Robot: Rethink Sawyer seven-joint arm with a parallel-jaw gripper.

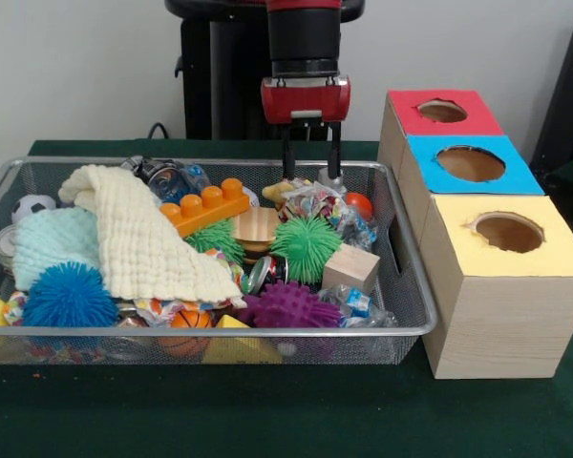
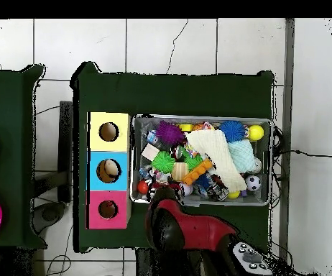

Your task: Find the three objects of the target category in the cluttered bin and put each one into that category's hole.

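Note:
The silver wire-mesh bin (image 1: 220, 331) is full of toys; it also shows in the overhead view (image 2: 201, 118). My gripper (image 1: 310, 177) hangs at the bin's far right side, fingers apart and holding nothing, tips down among the clutter. A small pale yellow thing (image 1: 277, 192) lies by its left finger; I cannot tell whether it is an animal toy. No tiger-striped toy shows. The red-topped box's hole (image 1: 442, 111) is at the far right, behind the blue and yellow boxes. In the overhead view the arm (image 2: 170, 215) covers the gripper, and the red box (image 2: 108, 209) stands left of it.
In the bin lie a cream knitted cloth (image 1: 143, 239), a mint cloth (image 1: 53, 243), blue (image 1: 69, 296), green (image 1: 307, 246) and purple (image 1: 288, 305) spiky balls, an orange brick (image 1: 205, 207) and a wooden cube (image 1: 350, 266). The blue hole (image 1: 470, 163) and yellow hole (image 1: 508, 232) are nearer the camera.

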